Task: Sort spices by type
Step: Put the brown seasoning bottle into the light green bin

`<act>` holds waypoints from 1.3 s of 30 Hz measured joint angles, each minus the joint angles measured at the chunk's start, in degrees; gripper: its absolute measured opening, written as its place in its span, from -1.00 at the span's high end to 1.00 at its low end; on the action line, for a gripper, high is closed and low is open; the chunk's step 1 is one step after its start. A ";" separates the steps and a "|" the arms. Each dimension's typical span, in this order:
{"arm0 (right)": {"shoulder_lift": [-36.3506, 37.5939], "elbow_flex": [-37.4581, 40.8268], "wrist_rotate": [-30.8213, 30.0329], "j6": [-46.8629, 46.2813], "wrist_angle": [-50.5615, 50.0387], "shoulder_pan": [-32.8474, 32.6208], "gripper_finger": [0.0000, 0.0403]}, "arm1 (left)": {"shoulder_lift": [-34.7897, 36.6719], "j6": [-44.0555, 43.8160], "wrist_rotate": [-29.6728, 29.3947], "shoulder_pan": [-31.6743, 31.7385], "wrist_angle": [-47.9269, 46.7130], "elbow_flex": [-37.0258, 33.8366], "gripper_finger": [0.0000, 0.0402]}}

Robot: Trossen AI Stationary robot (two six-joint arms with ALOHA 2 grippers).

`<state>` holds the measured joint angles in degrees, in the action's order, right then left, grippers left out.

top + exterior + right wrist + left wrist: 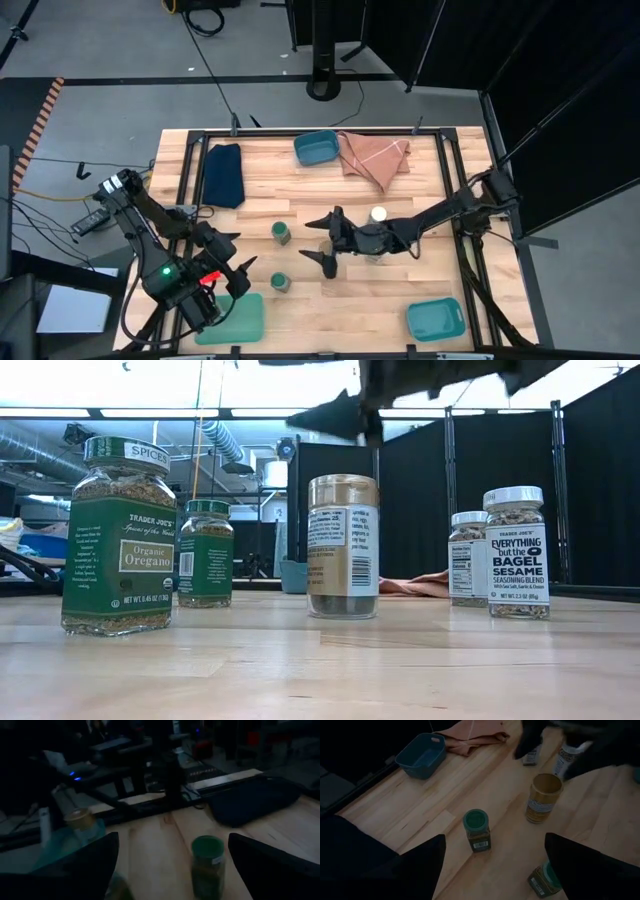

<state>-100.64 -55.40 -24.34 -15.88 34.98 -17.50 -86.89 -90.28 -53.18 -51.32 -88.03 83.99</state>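
A: Status on the spice sort?

B: Barely started, imo. The jars sit scattered mid-surface (pixel 270 160), no same-lid pair together except maybe the white ones. Right claw (pixel 328 240) is spread wide, pinching nothing, hovering above the centre of the group. One green-lid jar (pixel 282 233) is just beyond its tips, second green-lid jar (pixel 281 283) a bit off to the side, toward the left arm. White-lid jar (pixel 378 215) is back by its wrist.

A: Left arm?

B: Left claw (pixel 237 251) is also spread, empty, near the surface edge, just short of the second green jar. Green tray (pixel 233 318) lies partly under that arm.

A: So what's left?

B: Basically all the pairing: green w/ green, tan w/ tan, white w/ white.

A: Anything the overhead view misses?

B: Yes. Overhead, the right arm hides part of the group. Low view shows a tan-lid jar (pixel 343 546) upright right under the claw, plus two white-lid bagel-seasoning jars (pixel 516 552) close together. It counts five jars; the sixth I can't place there. Right wrist view has a tan-lid jar (pixel 80 820) off near a tray.
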 joint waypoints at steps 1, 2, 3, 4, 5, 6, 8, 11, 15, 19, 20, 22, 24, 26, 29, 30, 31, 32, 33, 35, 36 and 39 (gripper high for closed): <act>0.96 -0.02 0.02 0.00 -2.13 -0.59 -0.91 | 0.00 0.00 0.08 -0.01 0.00 0.00 -0.72; 1.94 -0.02 0.01 0.01 -5.24 -1.13 -0.92 | 0.00 0.00 0.10 -0.04 0.00 0.00 -0.72; 2.74 -0.02 0.00 -0.02 -8.80 -1.67 -0.93 | 0.00 0.02 0.10 -0.04 0.00 0.00 -0.72; 3.49 -0.02 -0.08 -0.54 -12.85 -2.24 -0.93 | 0.00 0.02 0.10 -0.04 -0.05 0.00 -0.72; 4.01 -0.02 -0.42 -1.58 -16.97 -2.72 -0.93 | 0.00 0.02 0.10 -0.04 -0.06 0.00 -0.72; 4.24 -0.02 -0.81 -3.05 -20.43 -3.17 -0.93 | 0.00 0.02 0.10 -0.04 -0.08 0.00 -0.72; 4.28 0.00 -1.63 -6.16 -26.32 -4.02 -0.92 | 0.00 0.12 0.05 -0.04 -0.21 -0.01 -0.72; 4.05 0.00 -2.25 -9.13 -30.91 -4.76 -0.92 | 0.00 1.20 -0.39 -0.04 -0.20 0.00 -0.72; 3.23 0.00 -4.07 -11.46 -32.77 -5.07 -0.93 | 0.00 1.58 -1.00 -0.04 -0.46 -0.02 -0.72; 2.25 0.00 -5.98 -12.17 -32.46 -5.05 -0.92 | 0.00 1.60 -1.37 -0.04 -0.46 -0.02 -0.72; 1.59 0.00 -6.11 -12.83 -32.20 -5.05 -0.92 | 0.00 1.58 -1.39 -0.04 -0.48 -0.02 -0.72; -0.03 -0.02 -6.11 -14.57 -31.45 -5.05 -0.91 | 0.00 1.60 -1.43 -0.04 -0.46 -0.02 -0.72; -2.26 0.00 -6.10 -15.81 -30.49 -5.05 -0.90 | 0.00 1.58 -1.45 -0.04 -0.44 -0.02 -0.72; -4.43 0.00 -5.71 -16.11 -28.31 -5.16 -0.90 | 0.00 1.60 -1.44 -0.04 -0.45 -0.02 -0.72; -7.32 0.00 -5.26 -16.15 -24.24 -5.31 -0.90 | 0.00 1.57 -1.44 -0.04 -0.63 -0.02 -0.72; -8.15 0.00 -4.97 -16.15 -23.19 -5.31 -0.90 | 0.00 1.58 -1.43 -0.04 -0.66 -0.02 -0.72; -8.89 0.00 -4.98 -16.16 -22.29 -5.31 -0.91 | 0.00 1.58 -1.43 -0.04 -0.66 -0.02 -0.72; -9.42 0.00 -4.94 -16.16 -21.52 -5.31 -0.91 | 0.00 1.57 -1.43 -0.04 -0.69 -0.02 -0.72; -9.92 0.00 -4.96 -16.15 -20.99 -5.31 -0.91 | 0.00 1.58 -1.45 -0.04 -0.68 -0.02 -0.72; -10.80 0.00 -4.99 -16.22 -20.49 -5.29 -0.90 | 0.00 1.58 -1.45 -0.04 -0.78 -0.02 -0.72; -11.26 0.00 -4.98 -16.23 -20.50 -5.22 -0.90 | 0.00 1.57 -1.45 -0.01 -0.83 -0.02 -0.72; -12.77 0.00 -5.02 -16.53 -20.11 -4.91 -0.88 | 0.00 1.59 -1.45 0.48 -0.93 -0.02 -0.72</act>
<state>-113.41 -55.40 -29.37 -32.41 14.86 -22.41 -86.89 -88.69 -54.63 -50.84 -88.96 83.96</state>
